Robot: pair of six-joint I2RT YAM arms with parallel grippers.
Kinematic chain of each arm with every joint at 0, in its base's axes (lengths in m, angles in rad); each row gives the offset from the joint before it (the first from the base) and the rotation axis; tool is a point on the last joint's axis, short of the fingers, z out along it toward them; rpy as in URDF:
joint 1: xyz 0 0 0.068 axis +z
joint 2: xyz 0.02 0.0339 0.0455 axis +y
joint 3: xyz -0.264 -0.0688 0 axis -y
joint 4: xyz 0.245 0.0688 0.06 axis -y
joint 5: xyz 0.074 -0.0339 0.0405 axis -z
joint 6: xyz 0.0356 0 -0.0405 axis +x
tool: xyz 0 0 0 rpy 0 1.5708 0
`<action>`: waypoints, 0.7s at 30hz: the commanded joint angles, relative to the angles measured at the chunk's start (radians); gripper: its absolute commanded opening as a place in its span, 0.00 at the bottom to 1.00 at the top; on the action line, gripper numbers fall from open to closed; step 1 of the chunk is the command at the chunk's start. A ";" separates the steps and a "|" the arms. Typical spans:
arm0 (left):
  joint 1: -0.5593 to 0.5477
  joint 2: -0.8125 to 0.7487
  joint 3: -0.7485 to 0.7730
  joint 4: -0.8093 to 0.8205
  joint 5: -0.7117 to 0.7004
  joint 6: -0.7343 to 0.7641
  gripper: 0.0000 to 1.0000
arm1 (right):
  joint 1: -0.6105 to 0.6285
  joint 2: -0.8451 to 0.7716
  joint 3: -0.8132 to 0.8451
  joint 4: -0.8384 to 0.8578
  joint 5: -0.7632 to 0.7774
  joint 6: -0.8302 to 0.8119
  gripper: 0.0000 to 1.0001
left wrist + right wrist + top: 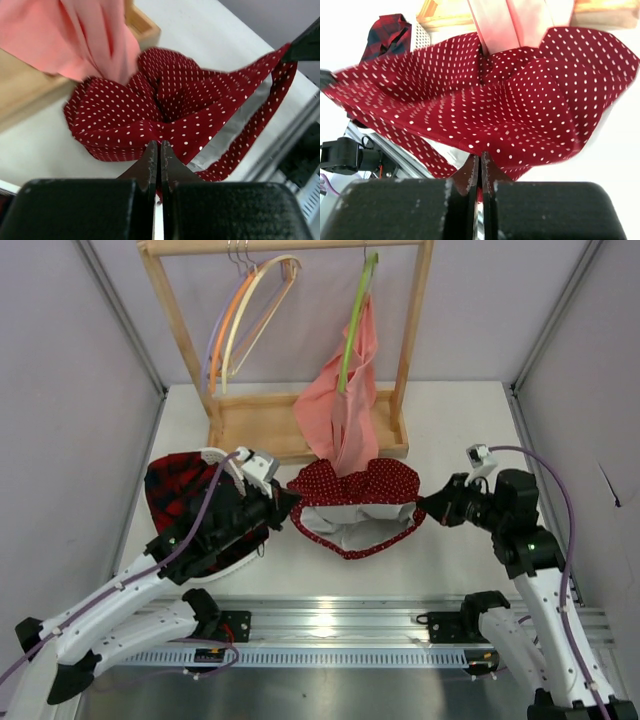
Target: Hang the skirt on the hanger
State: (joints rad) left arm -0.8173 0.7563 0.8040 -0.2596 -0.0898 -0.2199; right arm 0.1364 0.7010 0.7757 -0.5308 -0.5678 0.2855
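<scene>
The dark-red polka-dot skirt (355, 485) is held between my two grippers well above the table, in front of the wooden rack. Its waist is pulled open and the pale lining (345, 523) shows. My left gripper (290, 503) is shut on the skirt's left edge; the left wrist view shows the fingers pinched on the cloth (175, 100). My right gripper (422, 506) is shut on the right edge, also seen in the right wrist view (510, 100). The cream hanger (287, 270) hangs at the rack's top left, well behind the skirt.
The wooden rack (270, 430) stands at the back. Orange and lilac hangers (232, 325) hang beside the cream one. A salmon-pink cloth (345, 410) on a lime-green hanger (355, 310) drapes down to the skirt. A red-black plaid garment (175, 485) lies at the left. A metal rail (330, 625) runs along the near edge.
</scene>
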 commanded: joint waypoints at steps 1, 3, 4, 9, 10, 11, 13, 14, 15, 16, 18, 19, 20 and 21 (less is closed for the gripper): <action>-0.083 -0.011 -0.038 -0.127 -0.056 -0.071 0.00 | -0.018 -0.047 -0.023 -0.138 0.128 0.043 0.02; -0.121 0.012 -0.060 -0.148 -0.073 -0.097 0.00 | 0.002 -0.031 -0.029 -0.129 0.062 0.063 0.04; -0.150 0.018 -0.063 -0.155 -0.089 -0.102 0.00 | 0.006 -0.015 -0.033 -0.135 0.049 0.064 0.04; -0.168 0.017 -0.065 -0.188 -0.091 -0.101 0.00 | 0.066 0.090 -0.021 -0.230 0.016 0.060 0.13; -0.168 0.012 -0.065 -0.193 -0.085 -0.098 0.01 | 0.077 0.092 -0.010 -0.253 0.011 0.055 0.29; -0.166 0.006 -0.063 -0.204 -0.058 -0.092 0.10 | 0.086 0.091 -0.004 -0.262 0.013 0.053 0.44; -0.169 -0.009 -0.045 -0.248 -0.009 -0.067 0.56 | 0.104 0.071 0.017 -0.282 0.025 0.055 0.95; -0.169 -0.012 -0.037 -0.272 0.024 -0.065 0.86 | 0.104 0.063 0.049 -0.293 0.029 0.052 0.99; -0.169 -0.015 -0.025 -0.299 0.033 -0.061 0.99 | 0.106 0.058 0.069 -0.302 0.035 0.038 0.99; -0.171 -0.023 0.016 -0.347 0.039 -0.059 0.99 | 0.104 0.055 0.091 -0.319 0.057 0.032 0.99; -0.172 -0.037 0.046 -0.375 0.041 -0.053 0.99 | 0.103 0.057 0.154 -0.325 0.089 0.029 0.99; -0.172 -0.051 0.072 -0.382 0.024 -0.055 1.00 | 0.104 0.061 0.172 -0.321 0.106 0.032 0.99; -0.172 -0.054 0.098 -0.379 0.001 -0.059 1.00 | 0.103 0.083 0.187 -0.313 0.123 0.040 0.99; -0.169 -0.054 0.110 -0.377 -0.081 -0.082 0.99 | 0.103 0.097 0.207 -0.301 0.138 0.046 0.99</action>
State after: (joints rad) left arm -0.9844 0.7349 0.8181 -0.6117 -0.0933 -0.2886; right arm 0.2367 0.7776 0.9028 -0.8391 -0.4877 0.3283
